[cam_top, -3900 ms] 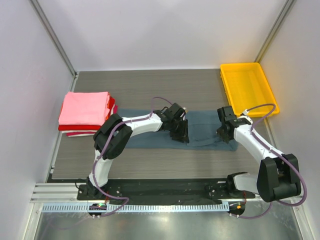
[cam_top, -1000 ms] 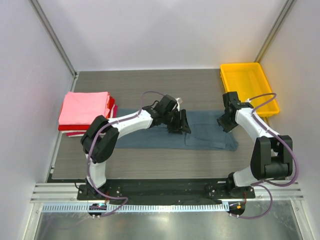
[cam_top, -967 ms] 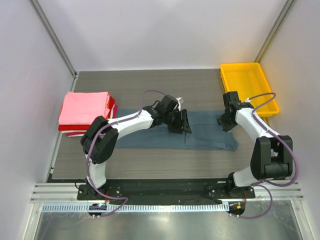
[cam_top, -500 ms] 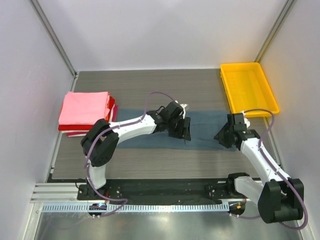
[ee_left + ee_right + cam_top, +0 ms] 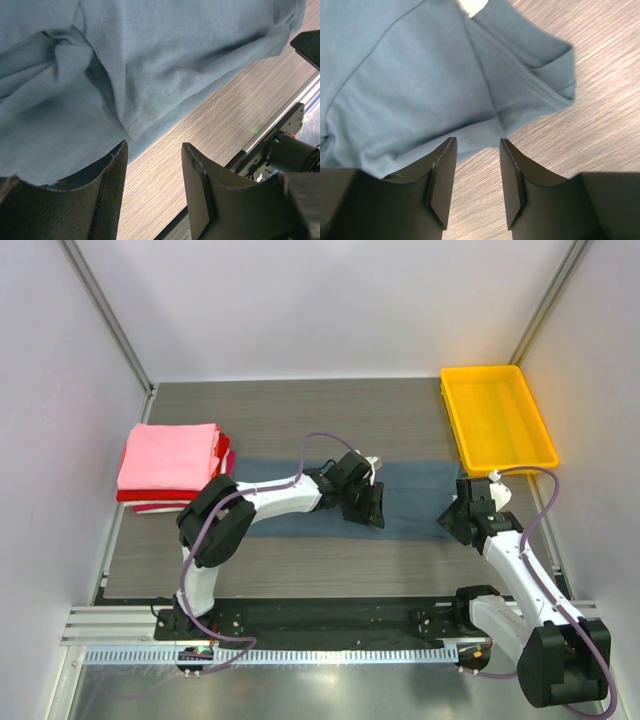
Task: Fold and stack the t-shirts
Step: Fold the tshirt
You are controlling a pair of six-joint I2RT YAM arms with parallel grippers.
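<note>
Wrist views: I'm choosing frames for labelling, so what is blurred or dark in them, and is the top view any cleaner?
Left wrist: the table grain is fairly sharp, the shirt folds throw soft shadows, and the left gripper is dark. Right wrist: the shirt seams read sharp, the table grain is smeared, and the right gripper is dark. Top external: even light, faint shadows, no glare, all sharp.

The blue-grey t-shirt [image 5: 415,500] is soft matt knit cloth, the table [image 5: 300,420] matt grey wood-grain, the yellow tray [image 5: 497,420] glossy plastic
</note>
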